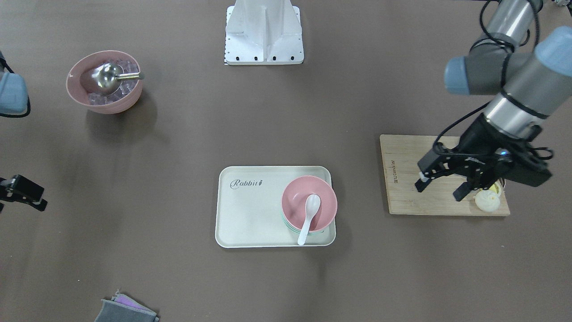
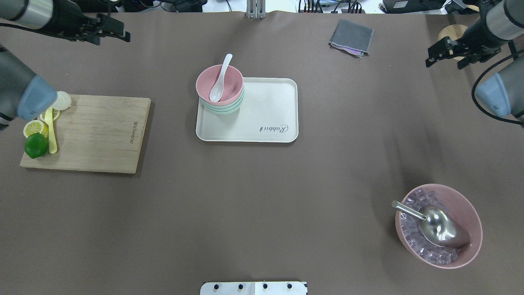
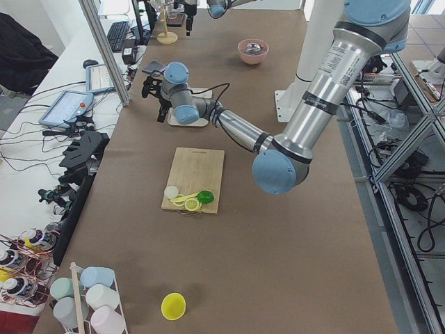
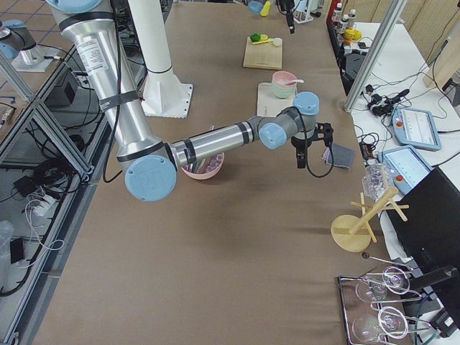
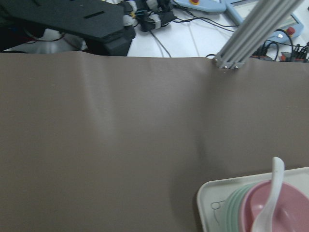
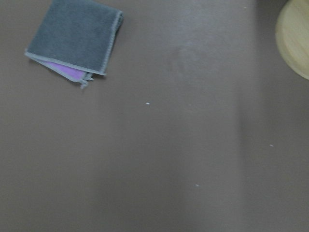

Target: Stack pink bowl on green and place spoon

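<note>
The small pink bowl (image 1: 296,206) sits nested on top of the stack of pale green bowls (image 1: 286,223) at one end of the cream tray (image 1: 250,210). The white spoon (image 1: 309,215) lies in the pink bowl with its handle over the rim. The overhead view shows the bowl (image 2: 232,82), the green stack (image 2: 223,108) and the spoon (image 2: 218,83); the left wrist view shows them at its lower right (image 5: 285,210). My left gripper (image 1: 441,188) is open and empty above bare table, well away from the tray. My right gripper (image 2: 444,64) is open and empty at the far table edge.
A wooden cutting board (image 2: 98,131) holds a lime (image 2: 35,145), lemon slices and a long yellow utensil. A larger pink bowl (image 2: 470,221) holds ice cubes and a metal scoop. A folded grey cloth (image 2: 351,37) lies at the far edge near a round wooden base (image 6: 294,38).
</note>
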Controlling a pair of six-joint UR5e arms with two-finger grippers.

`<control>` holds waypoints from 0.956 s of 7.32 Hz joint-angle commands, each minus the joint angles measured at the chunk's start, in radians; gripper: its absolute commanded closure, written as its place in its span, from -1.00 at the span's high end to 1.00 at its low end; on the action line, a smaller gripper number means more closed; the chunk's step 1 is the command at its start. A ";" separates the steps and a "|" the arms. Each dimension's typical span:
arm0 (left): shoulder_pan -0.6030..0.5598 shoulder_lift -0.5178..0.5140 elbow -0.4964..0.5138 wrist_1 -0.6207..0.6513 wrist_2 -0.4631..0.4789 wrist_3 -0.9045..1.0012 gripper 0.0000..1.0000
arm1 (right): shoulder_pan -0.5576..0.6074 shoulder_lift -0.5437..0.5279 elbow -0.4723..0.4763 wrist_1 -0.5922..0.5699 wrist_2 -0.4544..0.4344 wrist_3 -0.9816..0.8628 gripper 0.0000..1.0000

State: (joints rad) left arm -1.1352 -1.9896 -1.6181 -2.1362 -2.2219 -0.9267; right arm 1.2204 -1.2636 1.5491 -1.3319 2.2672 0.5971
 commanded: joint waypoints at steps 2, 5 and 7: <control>-0.249 0.249 -0.086 0.319 -0.098 0.466 0.96 | 0.138 -0.180 0.016 -0.094 -0.003 -0.355 1.00; -0.390 0.282 -0.069 0.647 -0.039 0.783 0.96 | 0.204 -0.204 0.013 -0.310 0.000 -0.572 1.00; -0.412 0.302 -0.032 0.633 -0.045 0.789 0.96 | 0.220 -0.261 0.009 -0.334 -0.003 -0.606 1.00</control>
State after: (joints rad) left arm -1.5253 -1.6968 -1.6652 -1.5096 -2.2633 -0.1593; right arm 1.4298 -1.4861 1.5614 -1.6479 2.2637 0.0182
